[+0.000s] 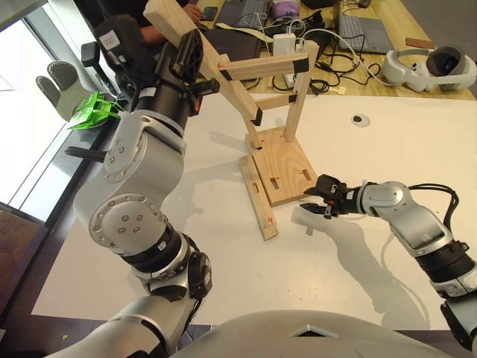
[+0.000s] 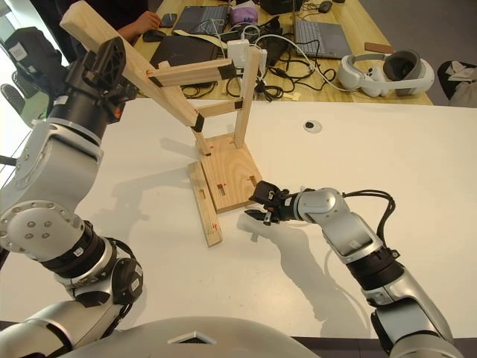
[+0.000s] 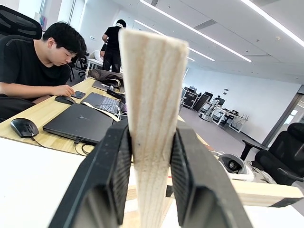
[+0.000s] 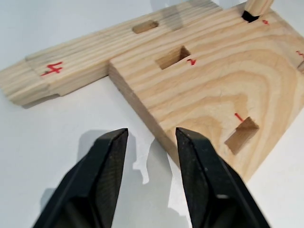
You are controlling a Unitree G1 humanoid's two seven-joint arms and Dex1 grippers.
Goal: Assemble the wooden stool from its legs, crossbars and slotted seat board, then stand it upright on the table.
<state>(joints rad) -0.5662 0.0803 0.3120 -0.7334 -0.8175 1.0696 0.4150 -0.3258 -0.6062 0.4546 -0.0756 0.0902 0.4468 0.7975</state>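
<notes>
On the white table (image 1: 387, 149), two legs joined by one crossbar stand in the far part of the slotted seat board (image 1: 287, 168), which lies flat near the table's middle. Against the board's left edge lies a loose leg (image 1: 257, 198), flat, with slots showing on top. The left gripper (image 1: 186, 60) is clamped near the upper end of a separate slanted leg with its own crossbar, well above the table. The right gripper (image 4: 151, 135) hangs low with fingers parted and empty, just beside the board's near right corner.
</notes>
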